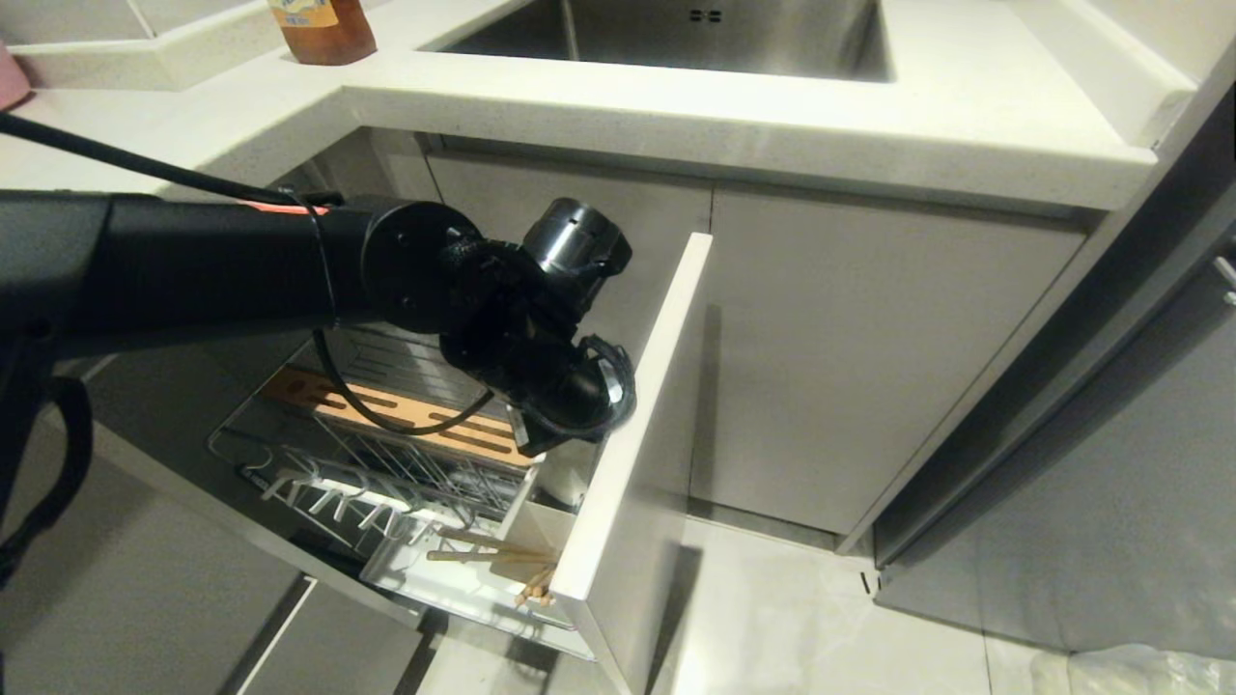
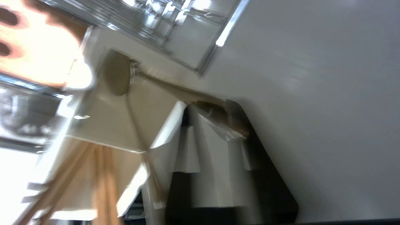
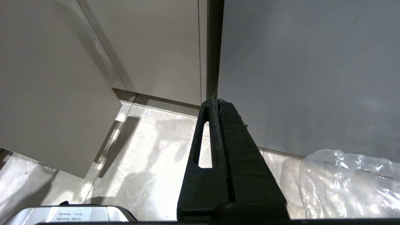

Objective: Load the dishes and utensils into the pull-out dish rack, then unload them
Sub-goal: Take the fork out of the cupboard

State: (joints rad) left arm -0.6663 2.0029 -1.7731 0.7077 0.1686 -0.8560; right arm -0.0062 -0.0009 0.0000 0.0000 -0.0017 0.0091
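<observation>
The pull-out dish rack [image 1: 386,463] stands drawn out, with its wood strip [image 1: 406,410], white utensil box [image 1: 454,579] and pale front panel [image 1: 637,415]. Chopsticks [image 1: 488,550] lie in the box, and the left wrist view shows them too [image 2: 103,175]. My left gripper [image 2: 212,109] reaches down just behind the front panel. It is shut on the handle end of the grey spoon [image 2: 117,73], whose bowl lies further in the box. My right gripper [image 3: 215,101] hangs shut and empty over the floor. The dishes are out of view.
A steel sink [image 1: 676,34] and an amber bottle [image 1: 323,29] are on the counter above. Closed cabinet doors [image 1: 869,357] stand to the right of the rack. A clear plastic bag [image 3: 350,181] lies on the floor by a grey panel.
</observation>
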